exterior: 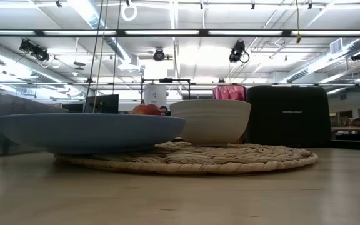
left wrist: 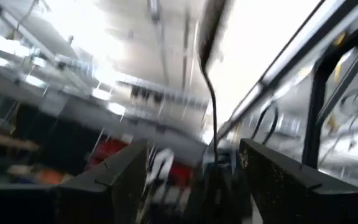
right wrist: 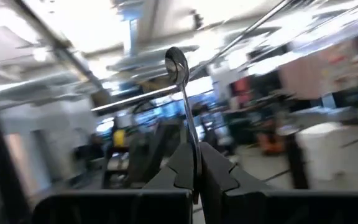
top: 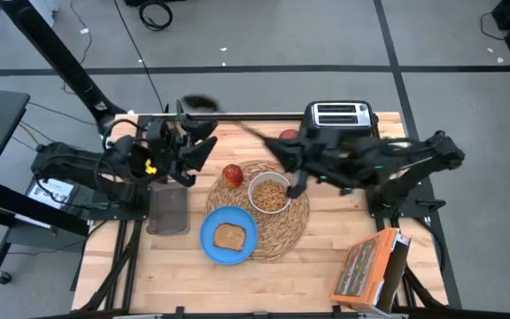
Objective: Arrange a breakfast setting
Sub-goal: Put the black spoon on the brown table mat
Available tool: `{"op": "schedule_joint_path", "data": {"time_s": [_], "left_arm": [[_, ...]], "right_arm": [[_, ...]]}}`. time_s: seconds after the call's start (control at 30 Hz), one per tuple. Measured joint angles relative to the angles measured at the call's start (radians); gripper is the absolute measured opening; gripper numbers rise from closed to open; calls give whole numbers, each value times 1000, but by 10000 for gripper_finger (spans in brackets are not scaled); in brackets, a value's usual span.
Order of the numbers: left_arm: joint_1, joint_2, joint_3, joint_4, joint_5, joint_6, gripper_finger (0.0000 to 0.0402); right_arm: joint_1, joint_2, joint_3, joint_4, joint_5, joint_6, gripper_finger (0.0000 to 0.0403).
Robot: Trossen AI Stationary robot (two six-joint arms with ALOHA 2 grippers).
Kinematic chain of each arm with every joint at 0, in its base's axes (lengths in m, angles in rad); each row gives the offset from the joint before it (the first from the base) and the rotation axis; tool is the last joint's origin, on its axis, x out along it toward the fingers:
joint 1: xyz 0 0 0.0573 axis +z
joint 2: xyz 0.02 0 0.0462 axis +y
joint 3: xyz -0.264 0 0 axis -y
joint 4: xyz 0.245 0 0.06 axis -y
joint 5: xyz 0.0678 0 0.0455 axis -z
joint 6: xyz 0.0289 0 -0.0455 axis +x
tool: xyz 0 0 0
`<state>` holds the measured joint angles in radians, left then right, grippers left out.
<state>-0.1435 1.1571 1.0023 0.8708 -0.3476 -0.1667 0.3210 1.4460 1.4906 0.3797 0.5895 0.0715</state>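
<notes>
My right gripper [top: 282, 152] [right wrist: 194, 165] is shut on the dark spoon [right wrist: 184, 99], raised above the far part of the round straw placemat [top: 297, 229]. My left gripper [top: 200, 152] [left wrist: 191, 180] is open just left of the spoon [left wrist: 211, 93], which shows farther off between its fingers. On the placemat stand the white bowl [top: 270, 193], which holds cereal, and the red apple [top: 233, 175]. The blue plate [top: 212, 241] with the toast slice [top: 229, 236] overlaps its near left rim. The pink cup [top: 289, 136] stands on the table beside the toaster. My right gripper pinches the spoon's handle [right wrist: 191, 140] between its two fingers, near the handle's free end. The fingers slant upward toward the table's far left and lie along the spoon. The spoon sticks out past the fingertips, its bowl end [right wrist: 176, 62] uppermost, lifted clear of everything.
The black toaster [top: 339, 115] stands at the far edge, right of the cup. The orange cereal box [top: 370, 270] lies at the near right. A grey rectangular container [top: 168, 211] sits left of the plate. A metal rail [top: 237, 115] runs along the far edge.
</notes>
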Motion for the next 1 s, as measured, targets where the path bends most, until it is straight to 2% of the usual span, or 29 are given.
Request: {"op": "schedule_joint_path", "data": {"time_s": [0.07, 0.23, 0.33, 0.63, 0.83, 1.0], "left_arm": [[12, 31, 0, 94, 4, 3, 255], [37, 24, 0, 218, 0, 53, 244], [47, 5, 0, 256, 1, 69, 240], [55, -8, 1, 253, 36, 73, 233], [52, -7, 1, 207, 60, 100, 233], [65, -12, 1, 223, 33, 104, 235]], "right_arm": [[-28, 40, -1, 18, -71, 56, 10], [-39, 109, -2, 216, -135, 41, 10], [-54, 123, 0, 231, -147, 57, 10], [-102, 131, -1, 216, -143, 47, 10], [-126, 131, 0, 302, -118, 6, 10], [-134, 132, 0, 239, -150, 44, 10]]}}
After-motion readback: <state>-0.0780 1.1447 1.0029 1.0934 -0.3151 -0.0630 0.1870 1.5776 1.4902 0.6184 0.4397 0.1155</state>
